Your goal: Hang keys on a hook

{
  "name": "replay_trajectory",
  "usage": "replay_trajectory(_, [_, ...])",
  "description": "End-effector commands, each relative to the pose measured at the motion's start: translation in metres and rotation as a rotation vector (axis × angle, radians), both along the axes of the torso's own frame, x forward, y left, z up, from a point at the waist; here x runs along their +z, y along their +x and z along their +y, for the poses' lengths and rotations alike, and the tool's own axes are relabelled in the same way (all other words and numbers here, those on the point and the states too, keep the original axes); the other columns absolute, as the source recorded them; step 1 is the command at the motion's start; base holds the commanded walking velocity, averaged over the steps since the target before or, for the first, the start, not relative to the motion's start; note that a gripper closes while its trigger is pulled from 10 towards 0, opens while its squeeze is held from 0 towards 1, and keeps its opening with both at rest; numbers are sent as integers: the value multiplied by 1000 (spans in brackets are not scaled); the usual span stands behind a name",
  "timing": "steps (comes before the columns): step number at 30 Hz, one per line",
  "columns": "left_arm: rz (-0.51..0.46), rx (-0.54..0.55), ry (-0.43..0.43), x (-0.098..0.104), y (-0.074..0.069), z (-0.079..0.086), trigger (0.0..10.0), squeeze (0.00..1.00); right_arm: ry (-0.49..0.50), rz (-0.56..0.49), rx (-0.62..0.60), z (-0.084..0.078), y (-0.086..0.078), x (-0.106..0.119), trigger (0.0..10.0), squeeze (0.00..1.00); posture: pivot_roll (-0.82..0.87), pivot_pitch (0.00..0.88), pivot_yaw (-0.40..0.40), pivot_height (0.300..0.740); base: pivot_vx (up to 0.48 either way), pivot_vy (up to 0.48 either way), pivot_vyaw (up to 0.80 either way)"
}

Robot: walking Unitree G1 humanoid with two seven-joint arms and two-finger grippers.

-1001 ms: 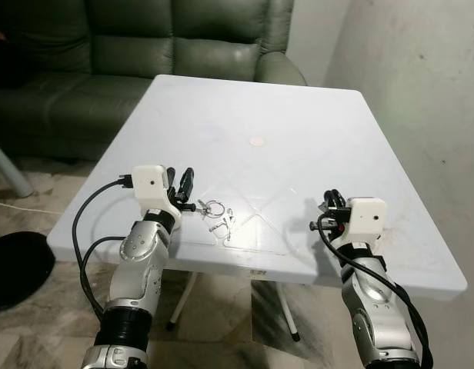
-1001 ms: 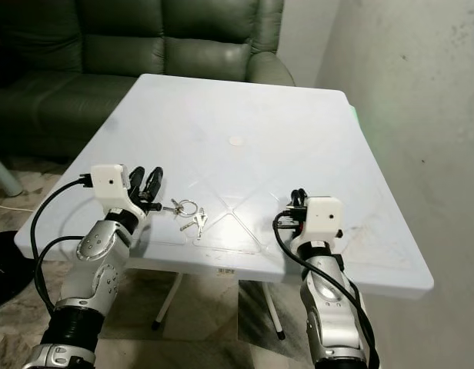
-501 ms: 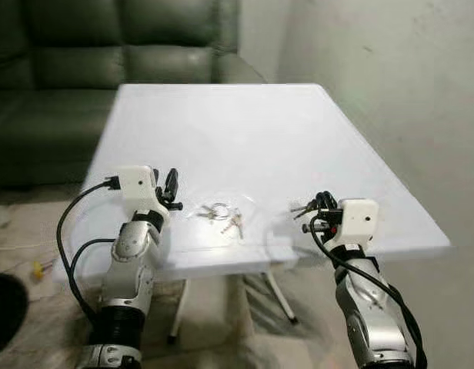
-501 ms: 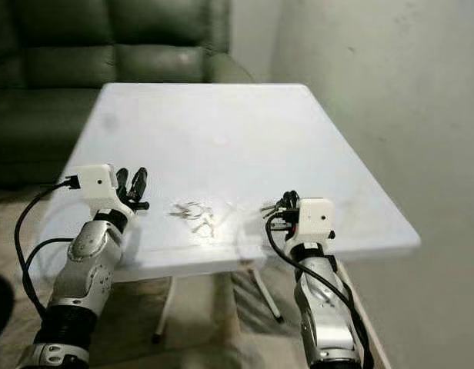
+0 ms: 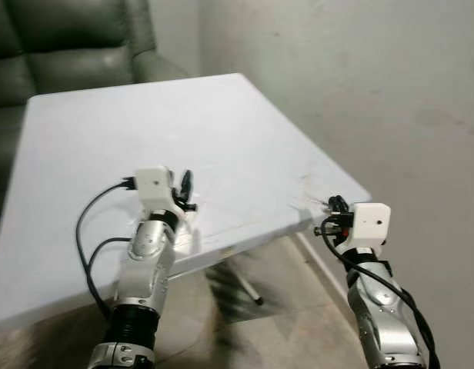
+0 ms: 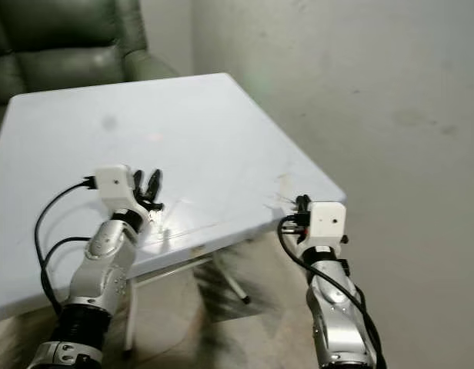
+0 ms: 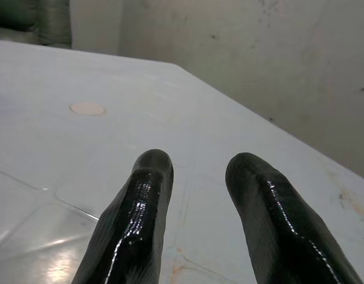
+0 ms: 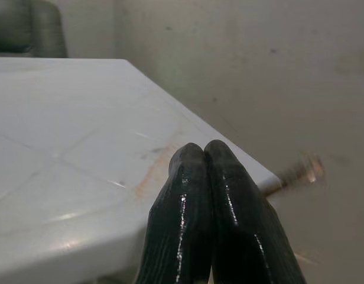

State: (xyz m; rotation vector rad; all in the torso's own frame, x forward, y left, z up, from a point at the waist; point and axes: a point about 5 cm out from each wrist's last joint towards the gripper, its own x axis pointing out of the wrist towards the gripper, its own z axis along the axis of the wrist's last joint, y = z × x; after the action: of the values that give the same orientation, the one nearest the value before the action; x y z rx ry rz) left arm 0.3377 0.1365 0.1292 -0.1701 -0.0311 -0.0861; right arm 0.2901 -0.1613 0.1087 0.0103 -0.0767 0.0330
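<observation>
Two grippers: my left gripper (image 7: 197, 171) gapes over the table (image 5: 106, 138); my right gripper (image 8: 204, 155) pinched together; keys held in it

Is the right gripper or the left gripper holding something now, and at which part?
Keys are seen held. The right gripper is shut with keys between its fingers; the left gripper is open over the white table.

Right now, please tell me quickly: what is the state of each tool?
Left tool: open, holding nothing, above the white table.
Right tool: shut, keys between its fingers, near the table's corner.
</observation>
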Motion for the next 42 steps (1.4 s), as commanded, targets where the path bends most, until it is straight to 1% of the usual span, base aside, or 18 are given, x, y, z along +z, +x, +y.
replay_trajectory(1, [3,6,9,0,0,2,10000,0,-5,-20,0,1,1,5,10000,0,88,0,-38,736,0,0,-763])
replay_trajectory(13, [3,6,9,0,0,2,10000,0,-5,-20,0,1,1,5,10000,0,88,0,-38,736,0,0,-763])
replay_trajectory(14, [6,5,-4,0,1,2,10000,0,-6,-18,1,1,1,5,10000,0,88,0,-38,736,0,0,-763])
replay_trajectory(15, [53,-2,22,-8,0,-3,10000,0,-18,-11,-4,0,-2,3,10000,0,78,0,-36,736,0,0,-763])
replay_trajectory(17, [75,-7,33,-11,0,-5,10000,0,-23,-7,-6,-1,-3,2,10000,0,78,0,-36,736,0,0,-763])
replay_trajectory(27, [62,-23,31,-11,-2,-8,10000,0,-26,-8,-3,-1,-4,2,10000,0,79,0,-39,736,0,0,-763])
replay_trajectory(32, [44,-47,6,-10,-4,-8,10000,0,-29,-5,-3,-2,-5,2,10000,0,81,0,-41,736,0,0,-761])
replay_trajectory(42, [52,-34,17,-11,-5,-8,10000,0,-31,0,-1,-1,-6,1,10000,0,80,0,-42,736,0,0,-763])
